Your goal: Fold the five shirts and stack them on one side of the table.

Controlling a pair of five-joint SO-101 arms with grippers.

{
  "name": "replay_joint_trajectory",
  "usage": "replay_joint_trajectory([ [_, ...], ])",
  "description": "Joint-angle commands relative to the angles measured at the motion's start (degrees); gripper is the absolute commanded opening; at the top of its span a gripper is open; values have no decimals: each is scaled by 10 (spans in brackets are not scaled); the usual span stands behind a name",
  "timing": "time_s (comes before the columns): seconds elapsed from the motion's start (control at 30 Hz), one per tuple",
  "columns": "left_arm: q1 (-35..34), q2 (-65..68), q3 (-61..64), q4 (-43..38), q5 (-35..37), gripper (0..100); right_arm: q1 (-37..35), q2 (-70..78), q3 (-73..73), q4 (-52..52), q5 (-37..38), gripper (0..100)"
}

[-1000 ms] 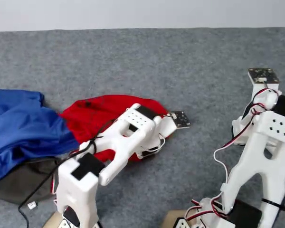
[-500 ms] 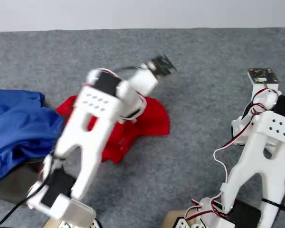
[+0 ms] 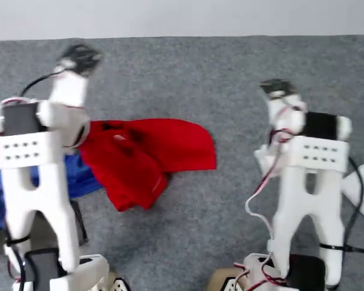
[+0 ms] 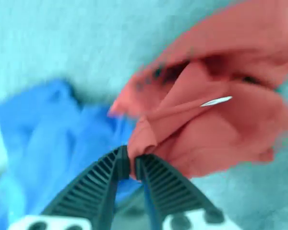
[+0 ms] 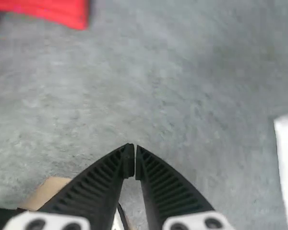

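The left gripper is clamped shut on a bunched edge of the red shirt, apparently so the arm can pull the crumpled cloth out flat for folding. The right gripper hangs closed and empty over the bare grey counter, already moving left toward the red shirt. The left wrist view gives the pinch itself and the blue shirt just beside the red one, while the high view, where the left arm covers the grasp, shows the red shirt heaped on the counter between the two arms.
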Motion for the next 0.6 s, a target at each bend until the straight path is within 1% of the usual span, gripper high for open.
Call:
replay_joint_trajectory([
  [0.0,-84,-21,33,13,-33,6,-57,-16,-2,-15,3,9],
  [0.13,-140,-21,74,4,-65,6,-97,22,-3,-37,3,9],
  [0.3,-206,-20,105,-44,-70,6,-141,118,-18,-49,2,11],
  [0.4,-222,-20,135,-68,-70,6,-175,173,-60,-48,2,15],
  [0.47,-222,-20,159,-81,-70,6,-196,211,-92,-46,2,53],
  [0.57,-222,-20,185,-101,-69,6,-211,270,-138,-48,2,154],
])
